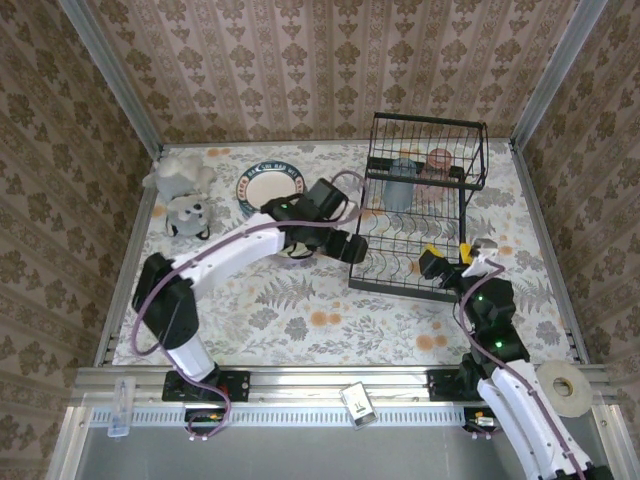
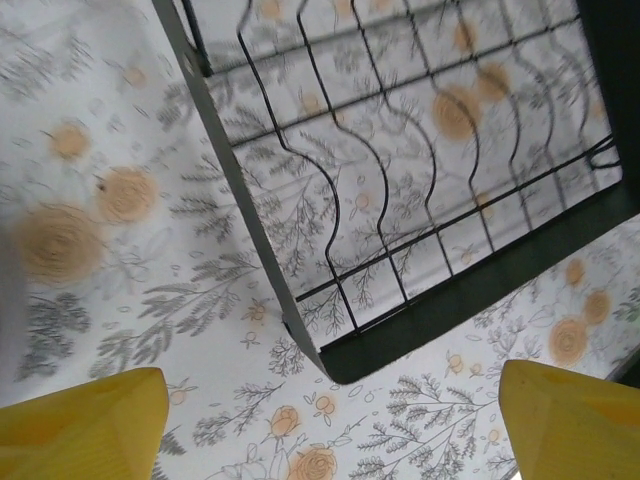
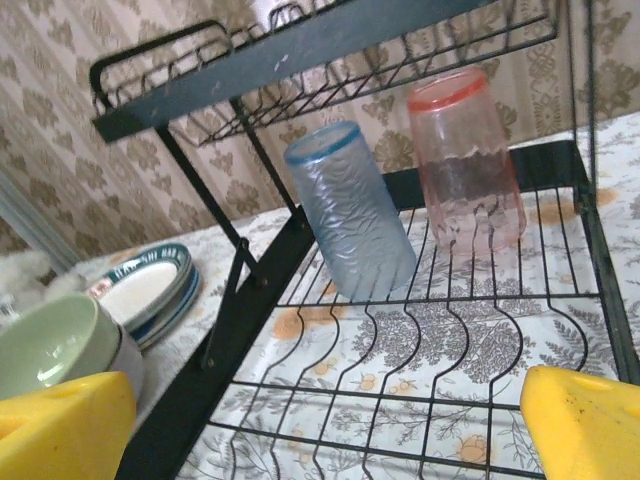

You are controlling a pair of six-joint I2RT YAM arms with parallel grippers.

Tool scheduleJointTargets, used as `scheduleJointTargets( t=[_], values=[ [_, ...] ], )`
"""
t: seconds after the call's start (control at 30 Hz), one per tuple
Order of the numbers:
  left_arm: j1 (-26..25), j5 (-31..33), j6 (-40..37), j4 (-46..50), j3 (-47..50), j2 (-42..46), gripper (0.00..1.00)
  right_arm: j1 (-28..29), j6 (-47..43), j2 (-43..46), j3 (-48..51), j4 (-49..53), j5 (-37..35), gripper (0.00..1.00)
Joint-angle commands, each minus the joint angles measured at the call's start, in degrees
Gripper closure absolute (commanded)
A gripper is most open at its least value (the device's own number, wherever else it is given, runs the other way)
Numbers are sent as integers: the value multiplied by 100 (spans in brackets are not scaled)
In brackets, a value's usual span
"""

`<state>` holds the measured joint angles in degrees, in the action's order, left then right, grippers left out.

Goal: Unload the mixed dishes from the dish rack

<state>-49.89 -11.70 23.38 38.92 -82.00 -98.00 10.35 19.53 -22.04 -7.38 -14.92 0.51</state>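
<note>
Step in hand: clearing the cups from the rack. The plates and green bowl are already out, on the table left of the rack. The blue cup and pink cup stand leaning on the lower tier, under the upper shelf.

Right gripper: released, fingers wide apart, empty, at the rack's near edge. Both cups lie ahead of it and well apart from it, the blue one near centre and the pink one to the right.

Left gripper: released and empty, above the rack's near left corner (no dish beneath it).

Next move, as judged: advance the right gripper under the shelf, straddle one cup and close gently, since thin plastic may slip.
</note>
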Motion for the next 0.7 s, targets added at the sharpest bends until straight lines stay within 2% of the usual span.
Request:
scheduleJointTargets(
  t=[0.0,0.07,0.17,0.37,0.47,0.67],
  values=[
    [-30,-134,218,-71,-36,-311,17,423,-1127,-577,-9,-1438,-424,0],
    [-40,-140,285,-142,-30,-466,19,651,-1476,-1281,-135,-1773,-439,0],
    [-43,-161,367,-158,-78,-685,23,869,-1645,-2434,-160,-2924,-593,0],
    [-39,-136,508,-208,-77,-929,35,822,-1824,-4633,-370,-4952,-878,0],
    [-41,-161,543,-209,-86,-1010,44,725,-1708,-5664,-541,-6017,-966,0],
    [-39,-235,580,-132,-217,-1197,64,548,-1557,-6705,-1364,-6076,-932,0]
  ],
)
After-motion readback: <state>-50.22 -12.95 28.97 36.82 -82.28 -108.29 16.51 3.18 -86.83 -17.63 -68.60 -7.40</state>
